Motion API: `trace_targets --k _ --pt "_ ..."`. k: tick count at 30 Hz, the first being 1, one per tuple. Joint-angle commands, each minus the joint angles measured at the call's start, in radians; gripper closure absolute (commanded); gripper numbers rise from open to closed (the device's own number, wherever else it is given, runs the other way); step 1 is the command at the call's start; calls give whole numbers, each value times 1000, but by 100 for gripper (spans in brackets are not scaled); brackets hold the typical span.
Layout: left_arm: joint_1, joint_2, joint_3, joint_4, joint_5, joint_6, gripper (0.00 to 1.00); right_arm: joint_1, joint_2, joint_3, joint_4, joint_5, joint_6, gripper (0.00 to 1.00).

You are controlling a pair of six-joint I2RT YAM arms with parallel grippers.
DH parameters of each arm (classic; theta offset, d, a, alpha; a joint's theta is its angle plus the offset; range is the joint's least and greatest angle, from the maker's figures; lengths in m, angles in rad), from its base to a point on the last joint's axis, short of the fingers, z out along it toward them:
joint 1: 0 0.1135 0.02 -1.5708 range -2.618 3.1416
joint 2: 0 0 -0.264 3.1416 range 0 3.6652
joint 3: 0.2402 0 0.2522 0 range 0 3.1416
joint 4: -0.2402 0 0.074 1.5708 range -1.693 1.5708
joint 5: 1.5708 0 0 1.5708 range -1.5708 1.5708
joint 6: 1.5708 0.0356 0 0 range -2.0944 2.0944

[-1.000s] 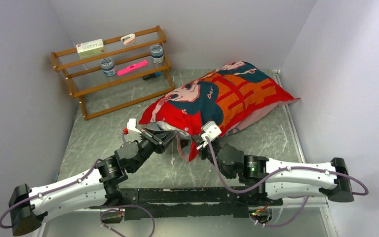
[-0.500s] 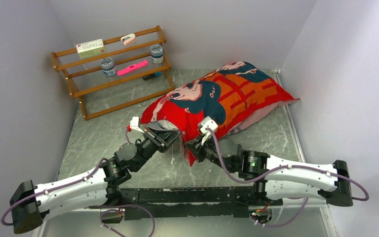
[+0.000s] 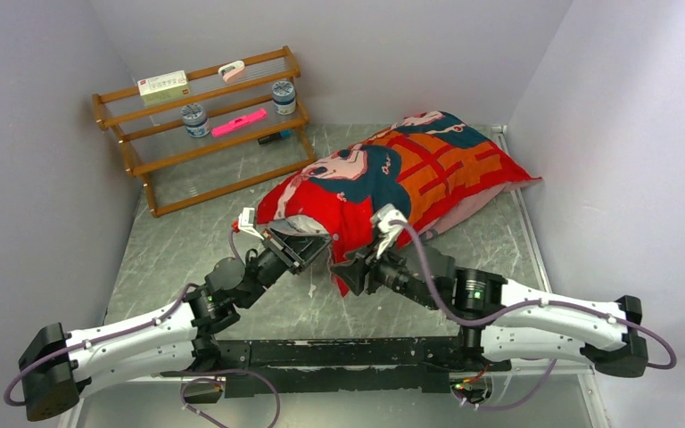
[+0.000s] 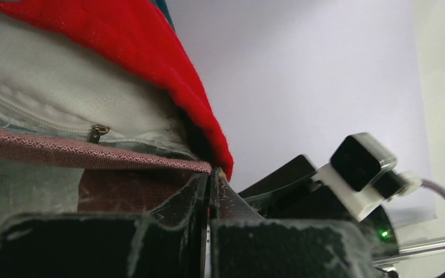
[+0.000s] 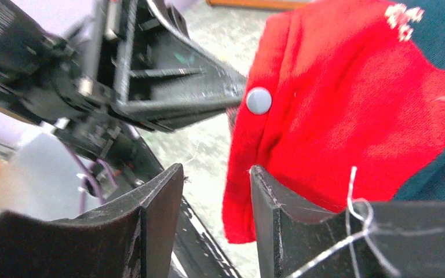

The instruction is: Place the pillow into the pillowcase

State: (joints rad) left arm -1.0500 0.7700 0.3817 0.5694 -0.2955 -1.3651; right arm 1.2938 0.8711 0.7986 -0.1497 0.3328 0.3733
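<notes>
Three pale walls (image 3: 410,53), grey marbled table (image 3: 187,241), left claw (image 4: 209,176) pinching pillowcase (image 3: 410,174) hem, right claw (image 5: 216,169) parted and empty

The right gripper (image 5: 215,174) has its two black fingers parted with nothing between them, and a loose white thread (image 5: 353,202) lies over one finger. Just beyond hangs a red fold of the pillowcase (image 5: 347,116) with a grey snap button (image 5: 259,100). The left gripper (image 5: 232,95) meets that fold beside the button with its tip closed, above the grey table (image 5: 208,145).

Cloth pillowcase (image 3: 410,174) (fuzzy, matt), wooden rack (image 3: 126,153)
</notes>
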Motion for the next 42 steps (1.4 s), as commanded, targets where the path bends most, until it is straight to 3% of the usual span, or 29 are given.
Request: trace_targets --k 1,5,10,19,34,36,38,39,42 --pt "2 -12 88 127 58 111 95 -5 -84 86 -5 31 89 52" --pt "2 -10 104 109 75 161 95 -6 -92 104 13 70 83 52" --pt "2 1 97 133 87 167 95 -42 10 203 -44 78 95 51" --pt "2 3 69 175 86 147 95 -211 86 232 -46 -89 178 57" --pt "13 -2 70 169 92 149 95 -307 75 113 35 -279 258 57" --pt "14 -4 66 170 92 142 95 -311 73 99 50 -296 261 64" --pt "17 -6 53 183 82 104 95 -314 65 83 69 -312 265 88" --pt "17 -6 39 200 76 87 95 -314 58 74 74 -311 266 96" --pt "22 -4 -5 243 34 -31 95 -317 24 36 107 -321 281 100"
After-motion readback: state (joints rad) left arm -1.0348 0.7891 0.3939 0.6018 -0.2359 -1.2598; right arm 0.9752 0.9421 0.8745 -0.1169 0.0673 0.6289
